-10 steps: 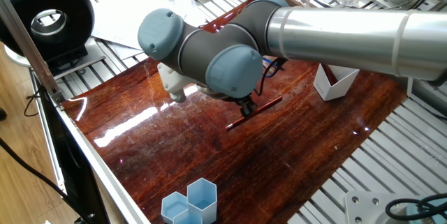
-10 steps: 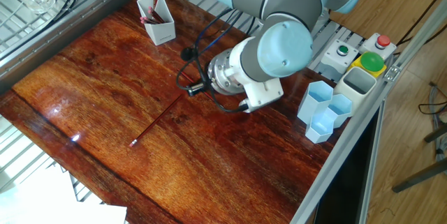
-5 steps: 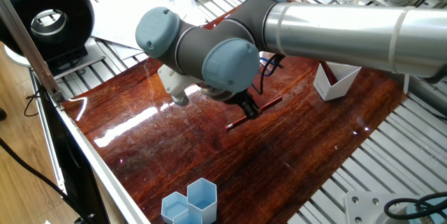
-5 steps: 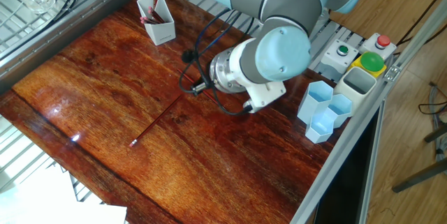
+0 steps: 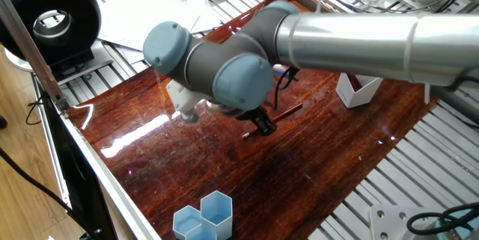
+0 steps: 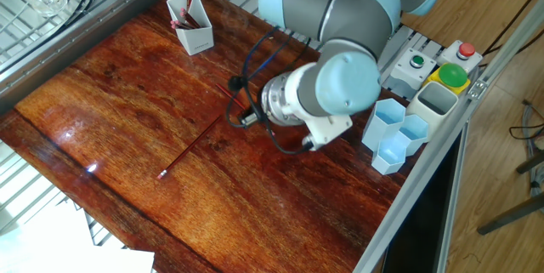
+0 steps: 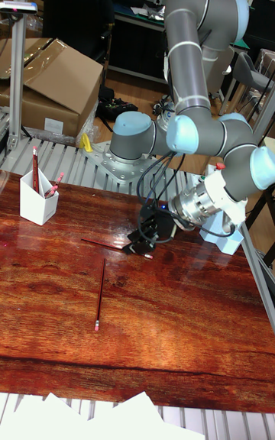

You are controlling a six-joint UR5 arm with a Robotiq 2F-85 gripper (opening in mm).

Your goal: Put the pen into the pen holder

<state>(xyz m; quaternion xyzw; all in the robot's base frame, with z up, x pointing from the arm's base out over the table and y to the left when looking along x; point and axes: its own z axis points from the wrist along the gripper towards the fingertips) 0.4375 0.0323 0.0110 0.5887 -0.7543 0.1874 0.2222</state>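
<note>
Red pen lies on the table beside the gripper.

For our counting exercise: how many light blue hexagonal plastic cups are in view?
3 cups, clustered at the wooden table's edge: one tall, one middle, one low in front. None seems hidden.

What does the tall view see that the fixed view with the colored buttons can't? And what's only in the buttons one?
Only the tall view shows the cardboard box behind the table.

Only the buttons view shows the green button.

Both show the pen lying on the wooden table, the white pen holder with pens already standing in it, and the gripper low over the table near the pen.
</note>
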